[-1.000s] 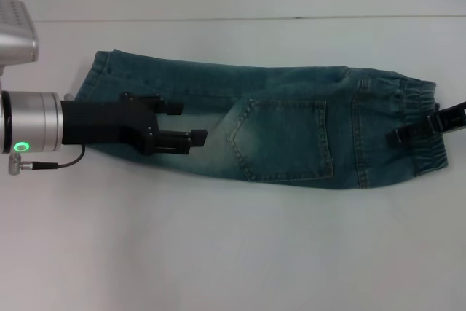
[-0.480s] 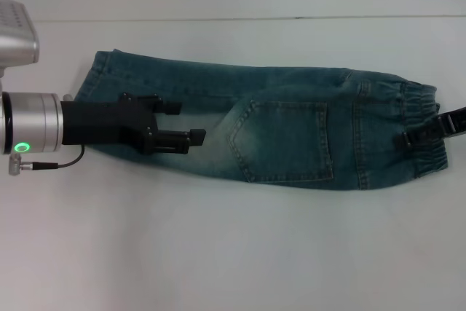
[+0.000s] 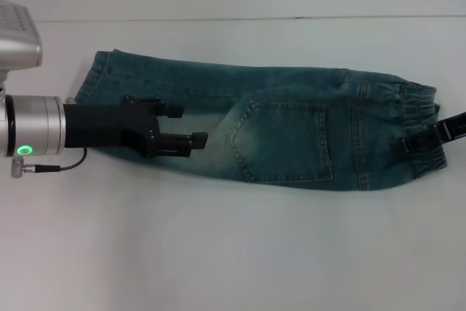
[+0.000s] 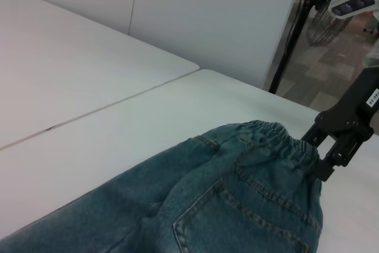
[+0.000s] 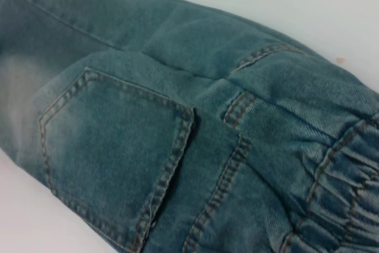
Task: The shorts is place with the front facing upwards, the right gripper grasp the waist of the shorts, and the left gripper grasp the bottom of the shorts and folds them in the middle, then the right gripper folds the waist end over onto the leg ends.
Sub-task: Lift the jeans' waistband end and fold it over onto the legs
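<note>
The denim shorts [image 3: 291, 129] lie folded lengthwise across the white table [image 3: 233, 253], back pocket up. The leg ends are at the left and the elastic waist [image 3: 419, 121] is at the right. My left gripper [image 3: 188, 124] hovers open over the leg part, with nothing between its black fingers. My right gripper [image 3: 408, 142] reaches in from the right edge and rests on the waistband. The left wrist view shows the right gripper [image 4: 325, 155] at the waistband's edge. The right wrist view is filled by the shorts [image 5: 148, 134], showing the pocket and the gathered waist [image 5: 337, 205].
A seam [image 3: 218, 18] runs across the table behind the shorts. Bare white surface lies in front of the shorts. In the left wrist view, a floor and a stand [image 4: 293, 34] show beyond the table's far edge.
My right gripper has slid a little to the right and down along the waistband. My left gripper has shifted slightly lower. The shorts have barely moved.
</note>
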Controlling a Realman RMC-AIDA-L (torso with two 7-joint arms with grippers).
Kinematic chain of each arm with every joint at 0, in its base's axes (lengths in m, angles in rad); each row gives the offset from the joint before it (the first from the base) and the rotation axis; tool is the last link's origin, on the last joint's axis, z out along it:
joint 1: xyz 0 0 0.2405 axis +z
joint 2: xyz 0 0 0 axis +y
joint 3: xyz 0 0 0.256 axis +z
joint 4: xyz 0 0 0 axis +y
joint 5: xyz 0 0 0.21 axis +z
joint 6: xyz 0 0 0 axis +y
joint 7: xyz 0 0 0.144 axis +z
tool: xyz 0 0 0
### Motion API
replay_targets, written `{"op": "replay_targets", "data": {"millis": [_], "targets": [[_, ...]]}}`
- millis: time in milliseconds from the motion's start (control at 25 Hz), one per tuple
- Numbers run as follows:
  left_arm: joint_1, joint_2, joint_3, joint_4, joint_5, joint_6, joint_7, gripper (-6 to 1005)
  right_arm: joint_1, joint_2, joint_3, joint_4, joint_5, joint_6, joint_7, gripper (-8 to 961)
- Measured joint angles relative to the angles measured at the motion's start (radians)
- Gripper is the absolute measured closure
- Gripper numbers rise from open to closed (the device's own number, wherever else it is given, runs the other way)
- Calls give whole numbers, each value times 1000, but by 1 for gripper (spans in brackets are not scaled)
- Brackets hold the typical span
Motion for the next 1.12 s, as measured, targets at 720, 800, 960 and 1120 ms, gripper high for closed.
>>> {"op": "replay_targets", "data": {"millis": [720,800,960,1120], "targets": [[-14,-7,0,0,0,-26,1,175,-2,-10,0,0,-3,7,-13,681],[-17,-10,0,0,0,-31,1,176,-1,-11,0,0,-3,3,-13,776],[-26,-19,-5,-10,-8,-58,8,178,-1,-16,0,0,-3,-1,-14,860],[-32,-65,-11,-6,-31,-137,53,179,-1,-32,2,-6,-1,-20,-10,860]]}}
